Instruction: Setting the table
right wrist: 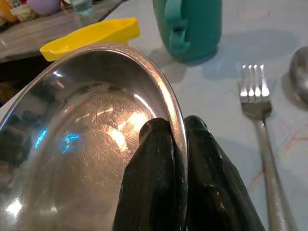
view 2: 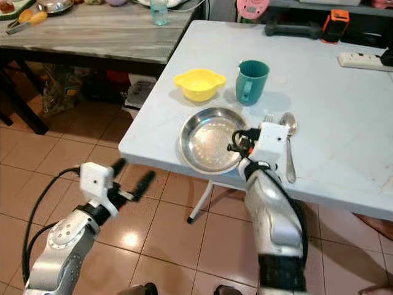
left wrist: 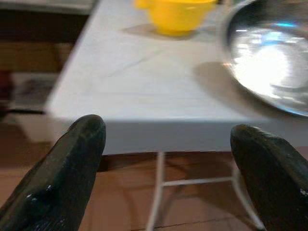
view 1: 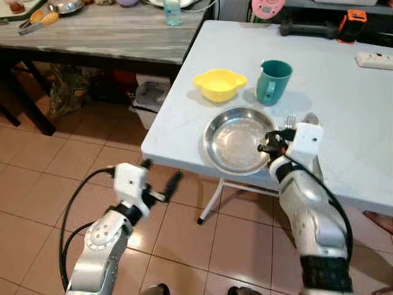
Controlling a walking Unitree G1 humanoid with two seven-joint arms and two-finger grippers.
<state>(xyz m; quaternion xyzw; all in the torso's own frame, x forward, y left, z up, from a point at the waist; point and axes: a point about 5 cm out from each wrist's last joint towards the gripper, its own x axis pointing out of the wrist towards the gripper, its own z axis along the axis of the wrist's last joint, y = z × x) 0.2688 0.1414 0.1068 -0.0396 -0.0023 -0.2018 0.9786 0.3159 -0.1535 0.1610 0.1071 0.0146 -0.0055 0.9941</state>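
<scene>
A round steel plate point(view 1: 236, 140) is held tilted and raised near the front edge of the white table point(view 1: 344, 123). My right gripper point(right wrist: 178, 132) is shut on the plate's right rim, one finger inside and one outside. Beside it, to the right, lie a fork point(right wrist: 257, 108) and a spoon point(view 2: 288, 126). Behind the plate stand a yellow bowl point(view 1: 220, 84) and a teal mug point(view 1: 272, 81). My left gripper point(view 1: 161, 181) hangs open over the tiled floor, in front of the table's front left corner, holding nothing.
A grey wooden table point(view 1: 104, 37) with kitchenware and a bottle point(view 1: 172, 12) stands at the back left, with bags under it. A power strip point(view 1: 374, 59) and an orange-black tool point(view 1: 352, 23) lie at the white table's far side. White folding legs point(view 1: 212, 200) show beneath.
</scene>
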